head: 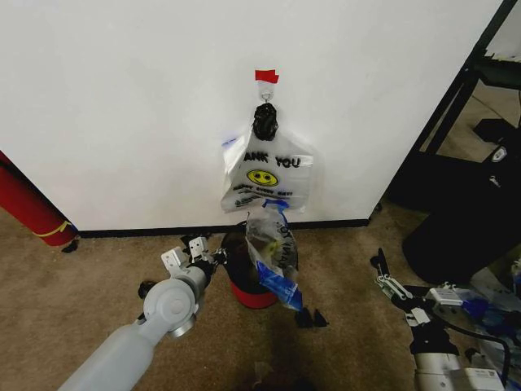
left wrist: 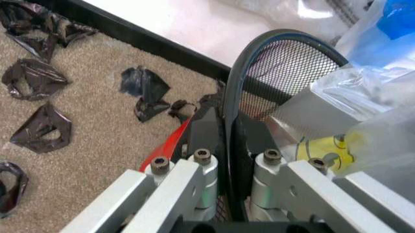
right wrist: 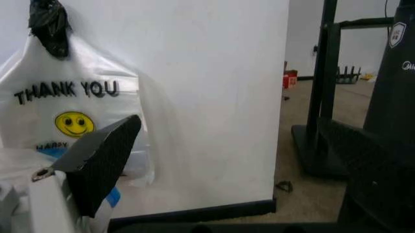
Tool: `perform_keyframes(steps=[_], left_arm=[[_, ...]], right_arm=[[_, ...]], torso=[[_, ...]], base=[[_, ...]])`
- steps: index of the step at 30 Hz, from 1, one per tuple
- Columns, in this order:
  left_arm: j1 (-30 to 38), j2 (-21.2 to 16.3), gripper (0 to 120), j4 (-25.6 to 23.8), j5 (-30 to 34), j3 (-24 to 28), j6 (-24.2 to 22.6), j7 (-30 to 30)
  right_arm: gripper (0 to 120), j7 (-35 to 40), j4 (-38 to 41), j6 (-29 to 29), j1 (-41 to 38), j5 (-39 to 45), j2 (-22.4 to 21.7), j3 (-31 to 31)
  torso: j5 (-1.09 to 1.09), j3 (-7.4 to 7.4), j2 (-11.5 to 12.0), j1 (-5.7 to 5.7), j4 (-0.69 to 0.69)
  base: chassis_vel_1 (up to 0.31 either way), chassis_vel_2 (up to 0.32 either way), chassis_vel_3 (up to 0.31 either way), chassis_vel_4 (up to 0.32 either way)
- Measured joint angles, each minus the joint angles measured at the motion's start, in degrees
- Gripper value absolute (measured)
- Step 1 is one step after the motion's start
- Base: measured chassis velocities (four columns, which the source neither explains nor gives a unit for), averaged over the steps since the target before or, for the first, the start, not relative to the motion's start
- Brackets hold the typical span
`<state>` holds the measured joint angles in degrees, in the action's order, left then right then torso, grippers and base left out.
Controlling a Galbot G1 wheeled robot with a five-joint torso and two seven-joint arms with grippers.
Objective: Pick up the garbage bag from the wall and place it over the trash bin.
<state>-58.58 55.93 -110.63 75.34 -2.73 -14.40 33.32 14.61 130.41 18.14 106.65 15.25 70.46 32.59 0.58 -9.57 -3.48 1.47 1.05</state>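
Crinkly see-through garbage bag with blue patches [head: 273,252] is draping into the small round black trash bin [head: 244,269] — left end effector [head: 199,251] is pinching the bin's rim beside it; right end effector [head: 383,273], nearby, is sitting spread.

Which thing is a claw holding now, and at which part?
The left claw is shut on the trash bin, pinching its upper rim. The right claw holds nothing.

The crinkly see-through garbage bag [head: 273,257] with blue patches drapes over the small black trash bin [head: 244,261], which stands red-based at the white wall's [head: 122,106] foot, at six o'clock below the hook [head: 265,95].
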Motion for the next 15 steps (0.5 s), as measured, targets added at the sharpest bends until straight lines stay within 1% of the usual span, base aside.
perform_keyframes(steps=[3, 6, 7, 9, 10, 11, 14, 15], left_arm=[[-1.11, -0.10, 3, -0.32, -1.19, 0.12, -0.68, -0.68], [-1.71, -0.01, 15, -1.35, -1.78, -0.16, -1.77, -1.11], [-1.75, 0.01, 16, -1.53, -1.91, -0.21, -1.91, -1.10], [-1.77, -0.01, 25, -2.10, -2.24, -0.27, -2.27, -1.06], [-1.79, -0.15, 31, -2.60, -2.46, -0.30, -2.52, -0.96], [-1.79, -0.15, 31, -2.60, -2.46, -0.30, -2.52, -0.96], [-1.96, -0.55, 43, -3.46, -2.99, -0.41, -3.00, -0.59], [-1.98, -0.59, 44, -3.50, -3.08, -0.42, -3.04, -0.57]], right_arm=[[100, 0.13, -0.07, -0.12, -0.05, -0.01, 0.00, -0.02], [100, 0.63, 0.01, -0.59, -0.13, 0.08, -0.20, -0.03], [100, 0.74, 0.07, -0.73, -0.15, 0.12, -0.29, -0.05], [100, 0.97, 0.22, -1.01, -0.21, 0.28, -0.55, -0.08], [100, 1.03, 0.34, -1.18, -0.26, 0.36, -0.76, -0.08], [100, 1.03, 0.34, -1.18, -0.26, 0.36, -0.76, -0.08], [100, 1.19, 0.62, -1.45, -0.27, 0.53, -1.19, -0.09], [100, 1.19, 0.63, -1.46, -0.27, 0.53, -1.21, -0.09]], torso=[[0.00, 0.00, 0.00, 0.00, -0.02], [0.00, 0.00, 0.00, 0.00, -0.01], [0.00, 0.00, 0.00, 0.00, -0.01], [0.00, 0.00, 0.00, 0.00, -0.01], [0.00, 0.00, 0.00, 0.00, -0.01], [0.00, 0.00, 0.00, 0.00, -0.01], [0.00, 0.00, 0.00, 0.00, -0.01], [0.00, 0.00, 0.00, 0.00, -0.01]], base=[[0.000, 0.000, 0.000, 0.000], [0.000, 0.000, 0.000, 0.000], [0.000, 0.000, 0.000, 0.000], [0.000, 0.000, 0.000, 0.000], [0.000, 0.000, 0.000, 0.000], [0.000, 0.000, 0.000, 0.000], [0.000, 0.000, 0.000, 0.000], [0.000, 0.000, 0.000, 0.000]])
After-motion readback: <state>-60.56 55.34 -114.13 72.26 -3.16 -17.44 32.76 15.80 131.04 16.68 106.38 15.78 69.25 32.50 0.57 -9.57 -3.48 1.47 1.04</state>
